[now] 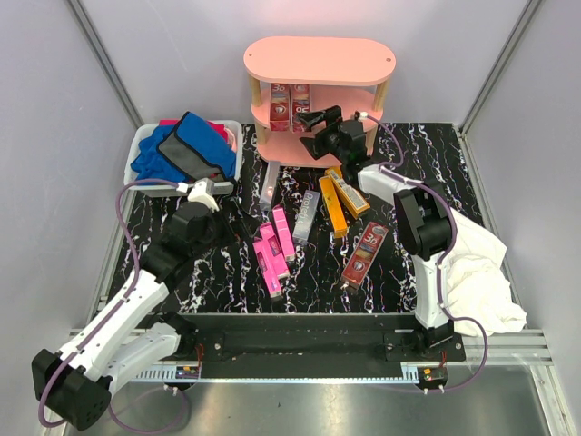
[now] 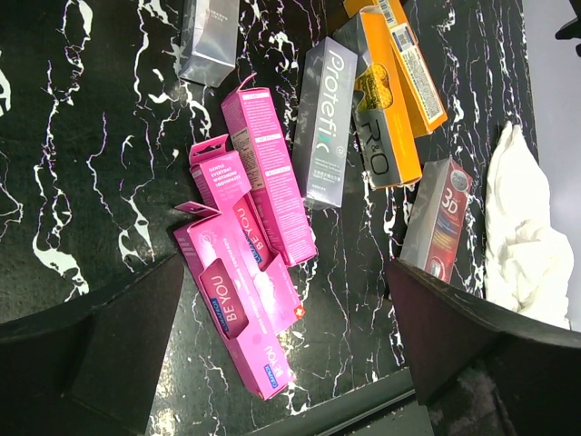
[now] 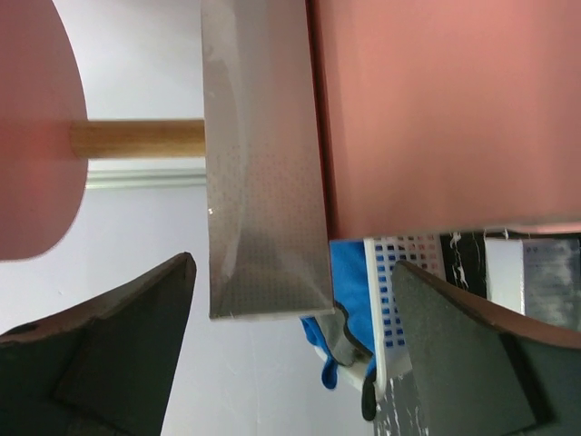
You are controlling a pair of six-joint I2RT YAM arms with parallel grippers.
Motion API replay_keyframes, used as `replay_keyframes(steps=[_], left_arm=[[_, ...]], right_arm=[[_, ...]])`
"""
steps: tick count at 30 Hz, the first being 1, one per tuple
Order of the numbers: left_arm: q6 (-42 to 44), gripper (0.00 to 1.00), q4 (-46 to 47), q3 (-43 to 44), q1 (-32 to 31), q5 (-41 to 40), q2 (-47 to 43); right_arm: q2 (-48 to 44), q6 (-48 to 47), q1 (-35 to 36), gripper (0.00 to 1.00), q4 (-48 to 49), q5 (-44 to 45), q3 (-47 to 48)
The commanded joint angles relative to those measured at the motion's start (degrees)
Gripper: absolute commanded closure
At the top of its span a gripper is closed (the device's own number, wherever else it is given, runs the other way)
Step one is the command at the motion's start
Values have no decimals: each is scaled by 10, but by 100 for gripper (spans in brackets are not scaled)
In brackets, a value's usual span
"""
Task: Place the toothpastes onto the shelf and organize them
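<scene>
Setting a dark red toothpaste (image 3: 263, 154) on the shelf (image 1: 318, 59), upper centre, the right tool (image 3: 292, 265) stands wide open, gripping nothing; next, back out without nudging it.

We count approx. 10 toothpaste boxes (image 1: 349, 191) total: 3 dark red boxes (image 1: 365, 254), 3 pink boxes (image 1: 284, 233) as far as we can tell, 2 orange boxes (image 1: 333, 206), 2 silver-grey boxes (image 1: 309, 215). Also 1 shelf (image 1: 318, 59) w/ 3 tiers, 1 white bin (image 1: 138, 145), 1 white cloth (image 1: 477, 263). Blue cloths (image 1: 154, 163) are too bunched to count.
</scene>
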Motion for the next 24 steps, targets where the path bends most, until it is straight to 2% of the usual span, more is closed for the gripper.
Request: replay_keyframes(steps=[1, 10, 14, 20, 24], left_arm=[[-2, 1, 18, -10, 2, -7, -12], [-8, 1, 22, -19, 2, -6, -20], [-12, 1, 23, -20, 2, -3, -24], [-3, 1, 25, -15, 2, 1, -20], [13, 1, 19, 1, 2, 29, -12]], right_arm=[[-48, -24, 4, 0, 4, -23, -19], [-140, -66, 4, 0, 3, -7, -94], [-186, -82, 1, 0, 2, -4, -156], [-282, -146, 1, 0, -39, 6, -251], [-384, -182, 1, 0, -74, 31, -323]])
